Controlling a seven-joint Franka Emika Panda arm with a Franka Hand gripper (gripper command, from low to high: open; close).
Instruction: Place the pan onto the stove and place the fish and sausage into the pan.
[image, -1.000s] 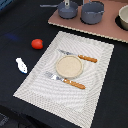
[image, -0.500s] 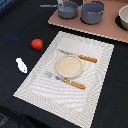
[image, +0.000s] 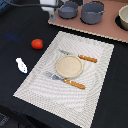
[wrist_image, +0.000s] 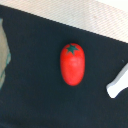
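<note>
1. My tool is visible at the top of the ext. view, wide open and not holding anything. The wrist cam looks straight down at the counter (image: 20, 20), which is dark.
2. Sausage (image: 37, 44): red-orange lump on the bare counter, just off the placemat (image: 70, 75) on the ext. view's left. In the wrist view it (wrist_image: 72, 64) sits mid-picture, oval, w/ a small dark green star mark at one end.
3. Fish (image: 21, 65): flat, white, on the counter near the sausage but not touching it. Wrist view catches only one end of it (wrist_image: 118, 84) at the picture's edge.
4. Pan (image: 68, 9): small grey-blue, on the stove (image: 95, 29) at the far side, its thin handle toward the ext. view's left. Nothing visible inside it, though the view's too blurry to be sure.
5. Larger grey pot (image: 92, 12) stands just beside the pan on the same board.
6. Placemat carries a round beige plate (image: 68, 66), w/ an orange-handled utensil on either side of it.
</note>
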